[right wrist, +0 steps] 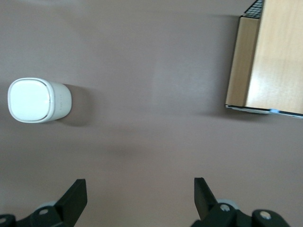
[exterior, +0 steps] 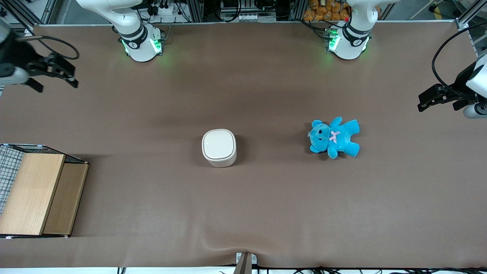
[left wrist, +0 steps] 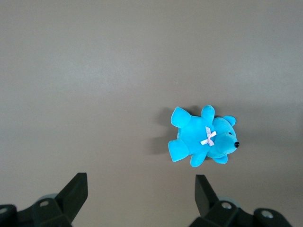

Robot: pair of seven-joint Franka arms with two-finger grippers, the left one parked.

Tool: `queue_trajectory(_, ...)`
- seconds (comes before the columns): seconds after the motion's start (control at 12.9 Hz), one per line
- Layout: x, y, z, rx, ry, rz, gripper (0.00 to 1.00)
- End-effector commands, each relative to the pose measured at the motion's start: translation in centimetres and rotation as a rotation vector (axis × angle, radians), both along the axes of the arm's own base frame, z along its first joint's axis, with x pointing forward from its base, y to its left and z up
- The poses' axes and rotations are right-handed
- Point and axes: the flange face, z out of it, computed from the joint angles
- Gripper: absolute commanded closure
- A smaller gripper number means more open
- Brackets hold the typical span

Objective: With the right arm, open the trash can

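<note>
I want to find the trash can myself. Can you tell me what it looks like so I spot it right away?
Look at the middle of the brown table. The trash can stands there alone, lid shut, far from the open gripper. It is small, creamy white and rounded, unlike the blue teddy or the wooden box.

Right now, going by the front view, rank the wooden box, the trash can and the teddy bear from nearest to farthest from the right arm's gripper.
From the gripper, open and raised at the working arm's end of the table:
1. Wooden box, same end, nearer the front camera.
2. Trash can, mid-table, lid closed.
3. Teddy bear, toward the parked arm's end.
</note>
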Motion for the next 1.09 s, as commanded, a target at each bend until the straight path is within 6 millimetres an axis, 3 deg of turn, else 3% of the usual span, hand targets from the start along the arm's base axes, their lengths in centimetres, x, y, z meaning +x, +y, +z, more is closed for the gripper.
queue_trajectory(0.0,0.4,3.3,-0.5,0.017,0.006,-0.056,0.00)
queue_trajectory(0.08,0.7,5.0,-1.1,0.017,0.009,-0.062,0.00)
queue_trajectory(0.16,0.8,6.9,-1.8,0.014,0.011,-0.059,0.10)
queue_trajectory(0.31,1.3,10.9,-3.4,0.010,0.005,-0.049,0.61)
queue_trajectory(0.39,1.6,13.3,-4.4,0.011,0.004,-0.056,0.79)
queue_trajectory(0.54,2.7,17.5,-6.8,0.014,0.026,-0.080,1.00)
queue_trajectory(0.86,4.3,24.9,-12.3,-0.094,0.025,-0.005,1.00)
queue_trajectory(1.01,5.1,27.7,-16.1,-0.082,0.019,-0.012,1.00)
